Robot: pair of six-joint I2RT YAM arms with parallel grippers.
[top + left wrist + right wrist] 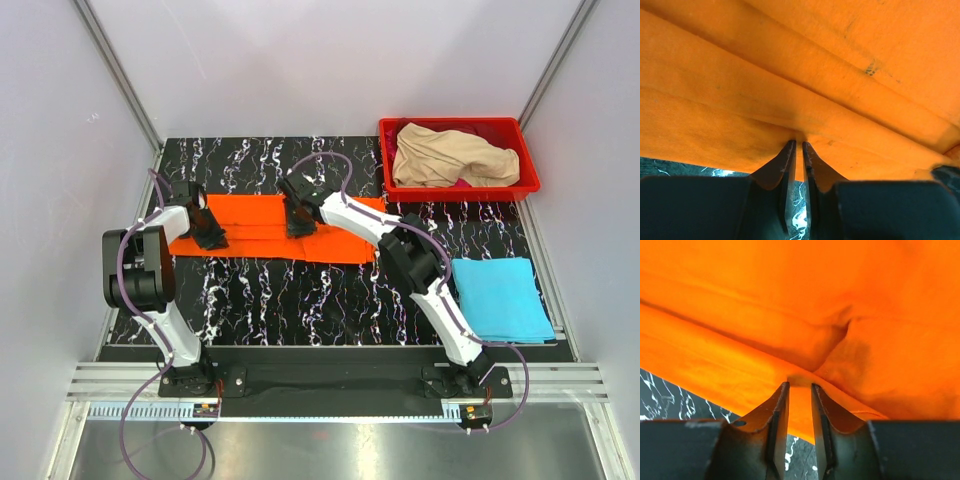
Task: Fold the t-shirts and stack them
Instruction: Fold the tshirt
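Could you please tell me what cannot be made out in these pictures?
- Top view: beige t-shirt hides what lies beneath it in the red bin.
- Right wrist: whether the right fingers clamp the orange t-shirt is unclear.
- Wrist views: frame edges cut off the shirt's outline.

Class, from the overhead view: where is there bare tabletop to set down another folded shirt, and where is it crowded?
Bare: the front strip of table between the orange t-shirt and the near edge, left of the light blue t-shirt; and the back strip behind it, left of the red bin. Crowded: the right side.
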